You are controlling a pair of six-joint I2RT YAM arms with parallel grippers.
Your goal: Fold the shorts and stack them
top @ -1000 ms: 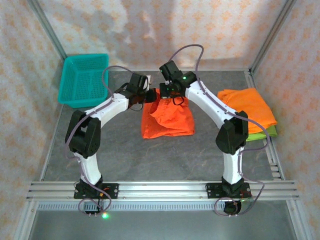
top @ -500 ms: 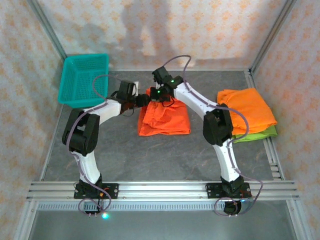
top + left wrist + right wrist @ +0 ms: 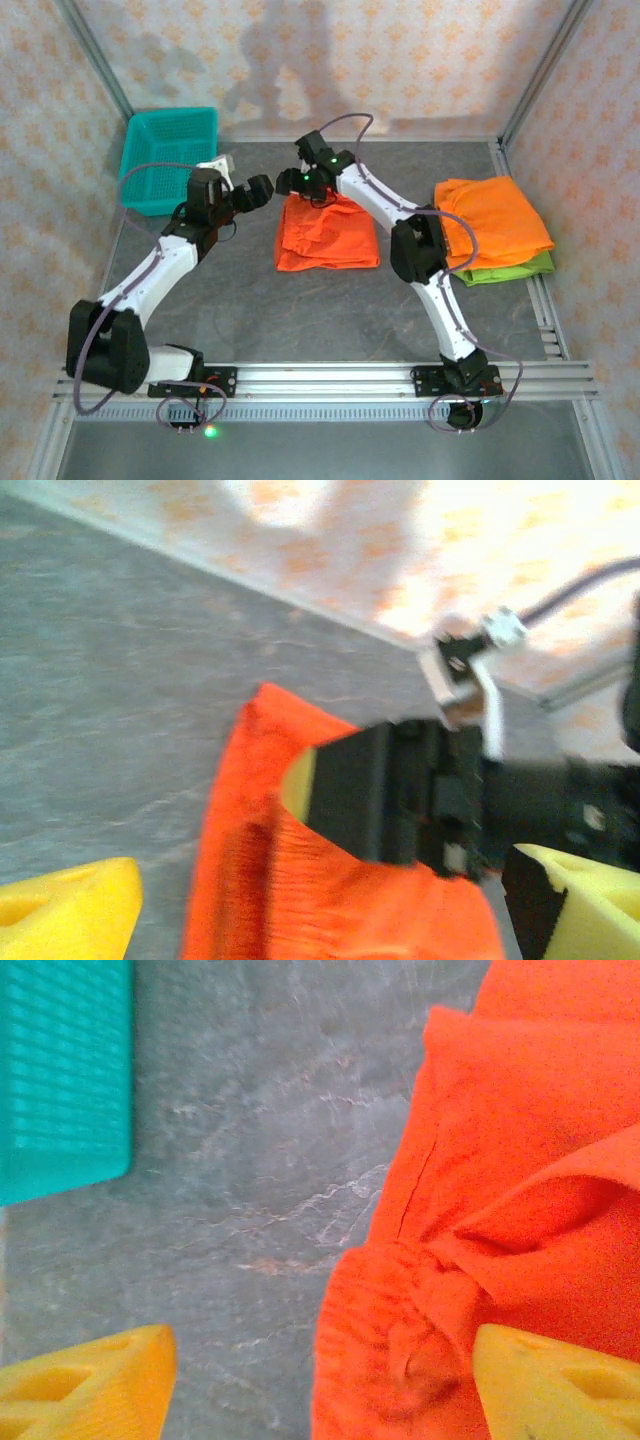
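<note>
Orange shorts are lying folded, left claw and right claw gaping at their far edge. Rising pads could be snagging the waistband, unfolding it.

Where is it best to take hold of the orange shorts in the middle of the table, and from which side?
Probably the gathered band at the near-left part of the shorts: it bunches into a thick ridge, while the rest lies flat. Come from above on the left, over bare table.
</note>
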